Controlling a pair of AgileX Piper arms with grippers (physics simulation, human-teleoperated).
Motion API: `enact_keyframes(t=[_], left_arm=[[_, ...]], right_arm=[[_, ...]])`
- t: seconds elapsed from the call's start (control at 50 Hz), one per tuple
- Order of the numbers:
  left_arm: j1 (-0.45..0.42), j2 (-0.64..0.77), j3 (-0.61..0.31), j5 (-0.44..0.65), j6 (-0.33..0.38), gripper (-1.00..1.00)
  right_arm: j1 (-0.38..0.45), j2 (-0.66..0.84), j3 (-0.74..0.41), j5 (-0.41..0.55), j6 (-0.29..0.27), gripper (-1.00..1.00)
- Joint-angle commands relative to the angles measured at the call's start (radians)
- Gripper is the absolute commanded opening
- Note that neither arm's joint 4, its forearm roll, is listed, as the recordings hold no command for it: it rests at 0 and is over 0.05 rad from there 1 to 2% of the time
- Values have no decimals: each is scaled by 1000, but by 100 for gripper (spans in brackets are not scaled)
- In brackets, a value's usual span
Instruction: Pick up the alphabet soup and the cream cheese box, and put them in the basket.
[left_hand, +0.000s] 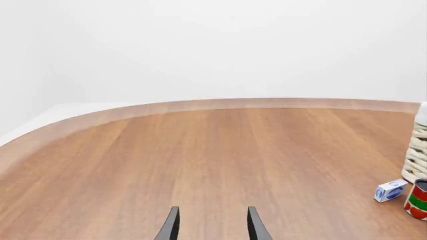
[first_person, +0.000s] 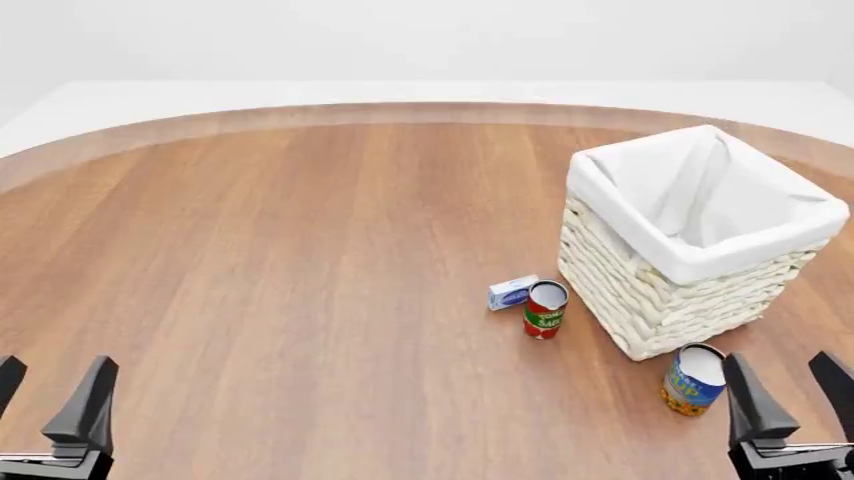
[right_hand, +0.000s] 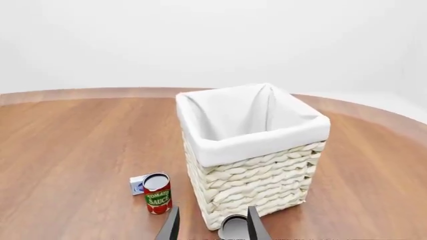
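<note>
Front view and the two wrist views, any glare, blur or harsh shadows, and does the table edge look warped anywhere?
Front view: flat, even light, sharp, no glare; only faint shadows by the basket and alphabet soup. Left wrist view: the table edge bows strongly, lens-like. Right wrist view: sharp, with the soup cut off at the frame edge.

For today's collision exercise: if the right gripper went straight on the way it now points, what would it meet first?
Most likely the alphabet soup, whose pale top sits between the open fingers of the right gripper. The basket stands just behind the can. Depth is hard to judge, so the gripper might pass above the can.
</note>
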Motion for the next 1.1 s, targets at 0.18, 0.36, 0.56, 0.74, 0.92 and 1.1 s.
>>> enact_keyframes(t=[0.18,0.36,0.56,0.74,0.92,1.1], left_arm=[[-1,1,0,-2,1,100],[-1,7,0,-7,0,100],[-2,9,2,-11,0,100],[-2,13,3,-15,0,100],[-2,17,2,-19,0,100],[-2,15,3,-18,0,100]], right_arm=[[1,135,1,-79,-15,100],[-40,251,1,-158,-33,100],[-66,290,1,-156,-66,100],[-64,334,1,-178,-47,100],[-60,437,1,-212,-29,100],[-69,450,1,-187,-30,100]])
